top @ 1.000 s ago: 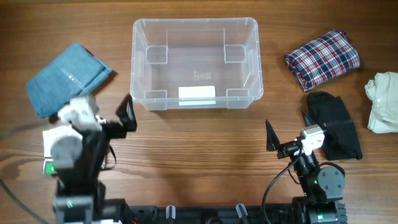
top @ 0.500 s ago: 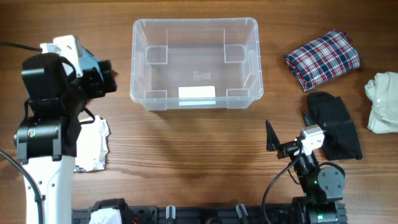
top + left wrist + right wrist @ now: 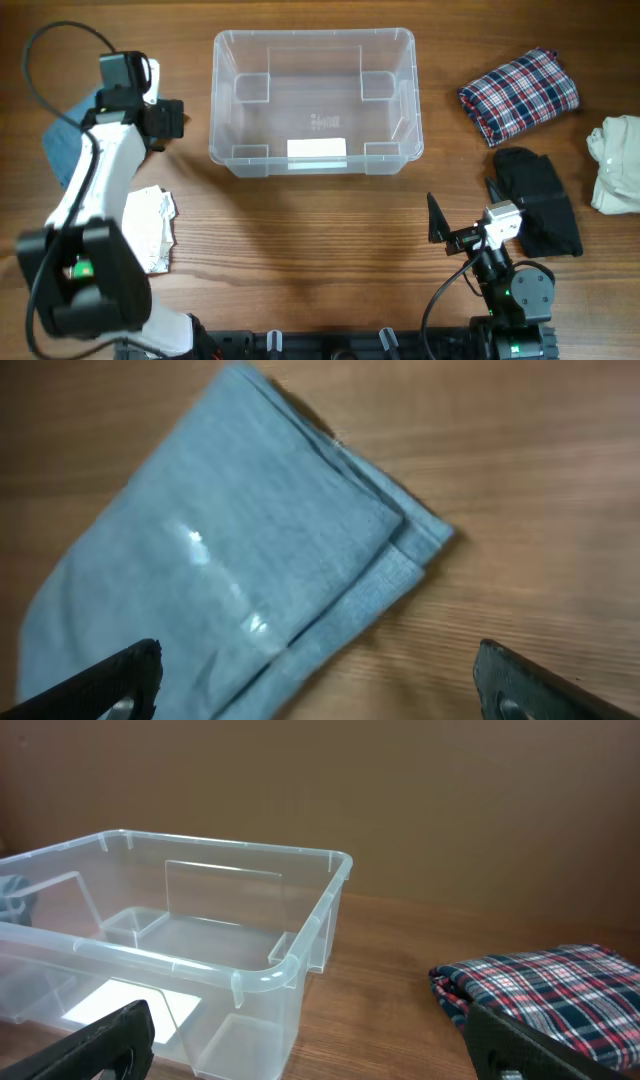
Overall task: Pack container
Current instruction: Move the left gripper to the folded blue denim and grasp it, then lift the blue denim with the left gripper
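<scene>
The container [image 3: 312, 36] is a clear rectangular bin with a white label, empty, at the back middle of the table; it also shows in the right wrist view [image 3: 290, 965]. My left gripper [image 3: 162, 122] is open and empty, hovering over the right edge of a folded blue garment [image 3: 58, 152], left of the container. In the left wrist view the blue garment [image 3: 220, 570] lies flat on the wood below the open fingers [image 3: 320, 680]. My right gripper [image 3: 465, 207] is open and empty near the front right, also seen in its wrist view [image 3: 310, 1040].
A folded plaid garment [image 3: 518, 95] lies right of the container and shows in the right wrist view [image 3: 545, 990]. A black garment [image 3: 540, 200] lies beside the right gripper. A cream garment [image 3: 618, 165] is at the right edge. A white crumpled item [image 3: 150, 228] lies at the front left.
My left arm has swung from the front left down and back, and its gripper now hangs over the blue garment. The right arm has not moved.
</scene>
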`<state>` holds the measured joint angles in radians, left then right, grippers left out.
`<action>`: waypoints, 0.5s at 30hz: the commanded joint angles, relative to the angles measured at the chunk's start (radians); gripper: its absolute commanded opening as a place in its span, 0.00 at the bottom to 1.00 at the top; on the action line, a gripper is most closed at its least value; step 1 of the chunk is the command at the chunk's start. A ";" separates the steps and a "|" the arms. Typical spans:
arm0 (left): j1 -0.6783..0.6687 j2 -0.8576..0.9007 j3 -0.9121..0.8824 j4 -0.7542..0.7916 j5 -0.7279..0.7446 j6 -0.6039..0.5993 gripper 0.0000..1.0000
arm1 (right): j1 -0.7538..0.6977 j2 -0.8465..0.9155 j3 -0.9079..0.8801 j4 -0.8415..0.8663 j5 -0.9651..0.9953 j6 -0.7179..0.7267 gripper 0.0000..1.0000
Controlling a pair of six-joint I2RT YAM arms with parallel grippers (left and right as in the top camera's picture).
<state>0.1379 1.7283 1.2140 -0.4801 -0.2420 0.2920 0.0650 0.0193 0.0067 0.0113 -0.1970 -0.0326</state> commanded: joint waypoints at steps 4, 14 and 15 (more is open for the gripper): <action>0.030 0.110 0.013 0.082 -0.002 0.133 1.00 | 0.004 -0.008 -0.002 0.003 0.014 -0.018 1.00; 0.124 0.169 0.010 0.076 0.047 0.180 1.00 | 0.004 -0.008 -0.002 0.003 0.013 -0.018 1.00; 0.128 0.178 0.009 0.077 0.047 0.180 1.00 | 0.004 -0.008 -0.002 0.003 0.013 -0.018 1.00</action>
<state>0.2531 1.8774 1.2140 -0.4034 -0.2138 0.4522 0.0650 0.0193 0.0067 0.0113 -0.1970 -0.0326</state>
